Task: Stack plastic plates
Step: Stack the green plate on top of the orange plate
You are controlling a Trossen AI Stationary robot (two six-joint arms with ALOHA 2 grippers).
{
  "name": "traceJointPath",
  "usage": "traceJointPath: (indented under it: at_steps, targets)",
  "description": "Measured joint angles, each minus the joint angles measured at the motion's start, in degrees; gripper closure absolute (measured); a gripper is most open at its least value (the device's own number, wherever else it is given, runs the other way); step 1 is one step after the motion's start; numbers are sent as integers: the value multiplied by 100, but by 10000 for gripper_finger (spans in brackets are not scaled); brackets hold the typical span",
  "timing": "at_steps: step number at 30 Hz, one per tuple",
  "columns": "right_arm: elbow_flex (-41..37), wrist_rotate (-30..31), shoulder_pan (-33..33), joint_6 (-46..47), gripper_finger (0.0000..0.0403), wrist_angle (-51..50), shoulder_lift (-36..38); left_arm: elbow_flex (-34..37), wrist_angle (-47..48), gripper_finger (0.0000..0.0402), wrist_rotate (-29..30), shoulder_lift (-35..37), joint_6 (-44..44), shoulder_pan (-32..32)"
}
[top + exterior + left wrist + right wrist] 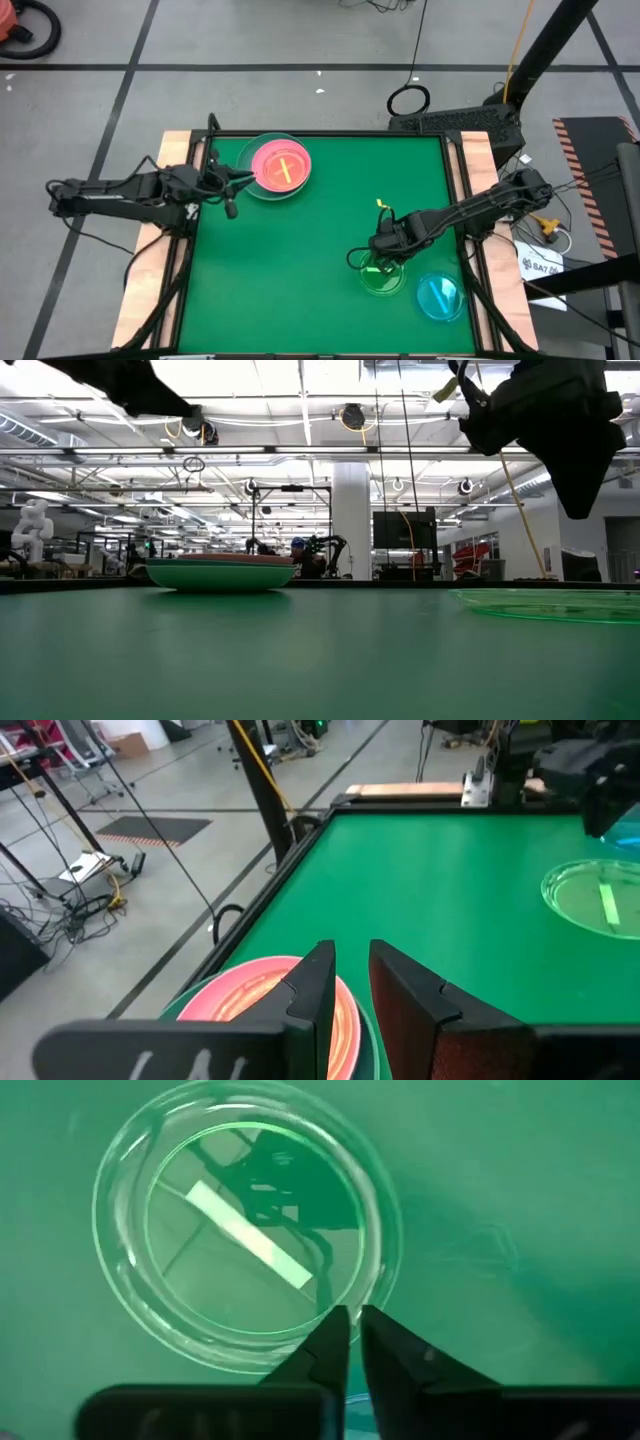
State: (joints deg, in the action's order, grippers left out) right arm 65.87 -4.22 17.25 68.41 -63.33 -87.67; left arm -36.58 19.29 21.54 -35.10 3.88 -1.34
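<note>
- Lying under the right wrist camera, the small translucent green plate (248,1230) is filling that view, flat on the green table (520,1170), with a pale strip of tape across its middle.
- Right gripper (349,1327) is hanging over the green plate's rim, its two dark fingers close together with only a thin slit between them and nothing clamped.
- From above, the green plate (383,276) is sitting beneath the right gripper (383,243), and the small cyan plate (439,296) is lying just beside it, toward the table's near right corner.
- Well apart from the green plate, at the table's (300,260) far left, a stack (275,168) is showing: a pink plate on a larger light green one, with an amber one glinting on top; how many plates are lying in it cannot be told.
- Left gripper (240,180) is hovering over the stack's left edge; the left wrist view shows its fingers (318,982) slightly apart and empty above the pink plate (262,1005).
- Only the low view is showing the stack (220,572) side-on as a shallow mound, with the green plate's rim (560,603) as a thin line.
- Counted: one green plate, one cyan plate, one stack, two grippers.
</note>
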Motion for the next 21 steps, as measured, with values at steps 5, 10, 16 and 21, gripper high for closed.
traceJointPath:
  at_steps: [5, 10, 16, 21]
  targets:
    - [-15, 256, -40, 230, 295, -29, -1, 0, 200, 327, 0, 398, -161, 2]
    - [-39, 694, 18, 256, 245, 165, -27, 0, 384, 328, 0, 657, -268, 2]
    - [-491, 863, 227, -957, 238, 917, -24, -2, 508, 327, -2, 771, -317, 0]
    - [-955, 884, 316, -1821, 250, 1294, -28, -2, 592, 327, -2, 780, -365, 0]
